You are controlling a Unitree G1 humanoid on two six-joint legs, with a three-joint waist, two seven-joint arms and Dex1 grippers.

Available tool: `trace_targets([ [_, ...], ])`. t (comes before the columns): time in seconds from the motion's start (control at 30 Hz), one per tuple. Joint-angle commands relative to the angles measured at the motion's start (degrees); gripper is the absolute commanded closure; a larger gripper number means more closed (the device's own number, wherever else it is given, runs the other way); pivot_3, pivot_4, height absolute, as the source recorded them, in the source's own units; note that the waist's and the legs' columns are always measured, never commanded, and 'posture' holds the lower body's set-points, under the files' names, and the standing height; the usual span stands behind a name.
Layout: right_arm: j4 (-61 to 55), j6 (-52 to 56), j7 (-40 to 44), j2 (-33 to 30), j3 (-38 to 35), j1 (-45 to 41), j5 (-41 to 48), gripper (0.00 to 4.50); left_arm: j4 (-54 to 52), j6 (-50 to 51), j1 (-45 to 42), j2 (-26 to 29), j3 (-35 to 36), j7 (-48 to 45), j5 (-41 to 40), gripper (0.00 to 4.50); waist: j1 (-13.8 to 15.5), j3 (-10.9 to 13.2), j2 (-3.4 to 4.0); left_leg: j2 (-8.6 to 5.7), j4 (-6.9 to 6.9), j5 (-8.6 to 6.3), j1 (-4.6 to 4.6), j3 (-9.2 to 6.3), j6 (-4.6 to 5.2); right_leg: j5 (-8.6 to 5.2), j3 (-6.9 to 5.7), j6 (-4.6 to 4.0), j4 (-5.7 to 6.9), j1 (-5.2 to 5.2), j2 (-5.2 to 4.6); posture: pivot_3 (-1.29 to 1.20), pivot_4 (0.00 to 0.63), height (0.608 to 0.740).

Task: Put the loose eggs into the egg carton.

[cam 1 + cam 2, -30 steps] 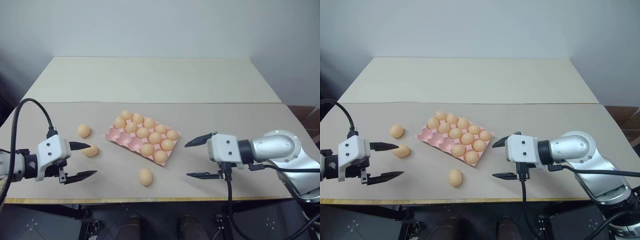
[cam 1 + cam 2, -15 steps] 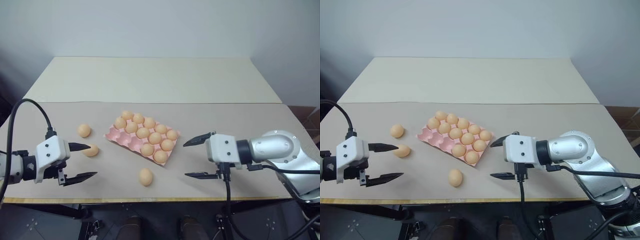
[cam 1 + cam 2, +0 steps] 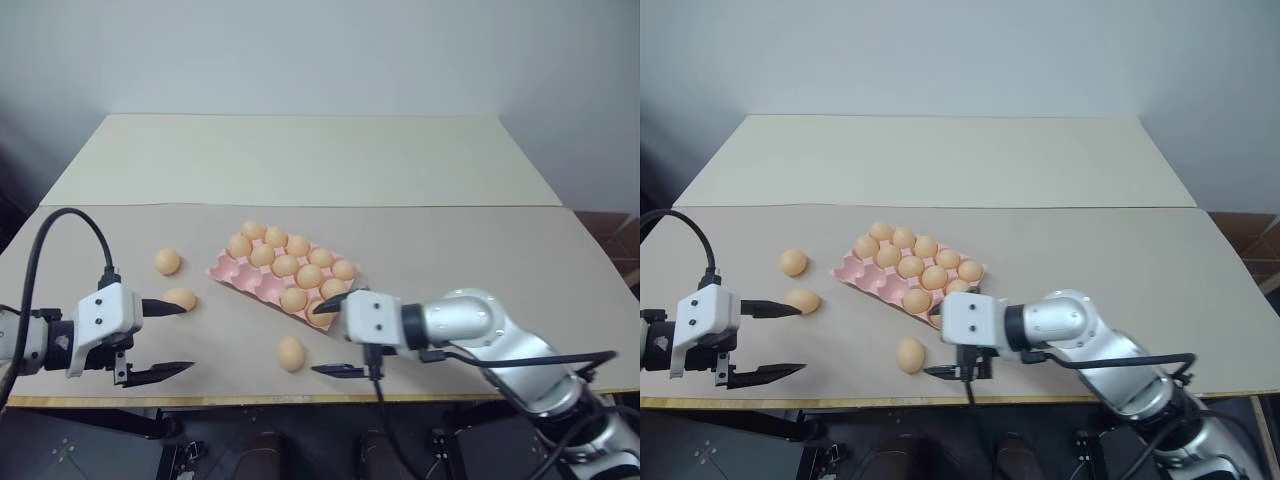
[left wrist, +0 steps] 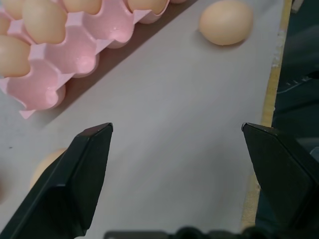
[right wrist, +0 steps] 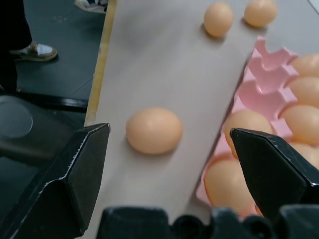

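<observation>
Pink carton (image 3: pixel 232 268) sat mid-table, three cups empty. Your right gripper (image 3: pixel 326 338) gaped beside the near egg (image 3: pixel 291 353); left gripper (image 3: pixel 168 340) gaped too, two eggs (image 3: pixel 167 261) beyond it.

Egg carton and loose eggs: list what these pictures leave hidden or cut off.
- Egg carton: in the eye views its near right corner lies behind the right gripper, so the egg there is partly hidden.
- Left wrist view: carton cut by the frame edge; one loose egg partly behind a finger.
- Right wrist view: carton cut by the edge and partly behind a finger.
</observation>
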Motion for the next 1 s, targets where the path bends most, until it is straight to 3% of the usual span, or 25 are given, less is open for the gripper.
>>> trace_targets([
  [0.03,2.35,-0.07,-2.46,3.35,2.64,-1.89,-2.58,0.02,-0.30,-0.67,-1.04,0.97,0.22,-0.41,-0.24,0.00,0.00,-0.01,-0.01,0.00,0.00,0.00,-0.02,0.00,0.00,0.00,0.00,0.00,0.00,-0.01,0.01,0.00,0.150,0.740],
  [0.33,9.51,-2.34,-1.96,6.38,10.25,-3.66,-9.63,0.02,-0.48,-1.10,-0.30,0.12,0.50,-0.23,0.03,0.00,0.07,-0.02,-0.03,-0.02,0.00,0.00,-0.04,0.00,0.00,0.00,-0.02,0.00,0.00,-0.03,-0.01,0.00,0.150,0.740],
  [0.63,11.78,-1.98,-1.74,7.95,11.49,-2.51,-11.52,0.02,1.81,-2.71,0.73,-0.05,1.41,-0.25,1.03,0.00,0.08,-0.02,-0.04,-0.01,0.00,0.00,-0.03,0.00,0.00,0.00,-0.02,0.00,0.00,-0.03,0.00,0.00,0.150,0.740],
  [0.73,12.10,-2.54,-1.60,8.16,12.05,-2.17,-12.38,0.54,1.92,-2.99,0.97,0.09,1.35,0.01,1.34,0.00,0.07,-0.02,-0.04,-0.02,0.00,0.00,-0.04,0.00,0.00,0.00,-0.02,0.00,0.00,-0.03,-0.01,0.00,0.150,0.740],
  [0.87,11.31,-2.44,-1.16,8.14,11.68,-1.82,-12.60,1.80,1.92,-3.11,1.09,0.01,1.41,0.44,1.57,0.00,0.08,-0.03,-0.05,-0.02,0.00,0.00,-0.03,0.00,0.00,0.00,-0.02,0.00,0.00,-0.02,-0.01,0.00,0.150,0.740],
  [1.0,10.40,-3.34,-1.06,7.75,11.09,-1.86,-13.28,1.84,2.13,-2.92,1.16,-0.09,1.60,0.75,1.71,0.00,0.08,-0.03,-0.05,-0.02,0.00,0.00,-0.03,0.00,0.00,0.00,-0.02,0.00,0.00,-0.02,-0.01,0.00,0.150,0.740],
])
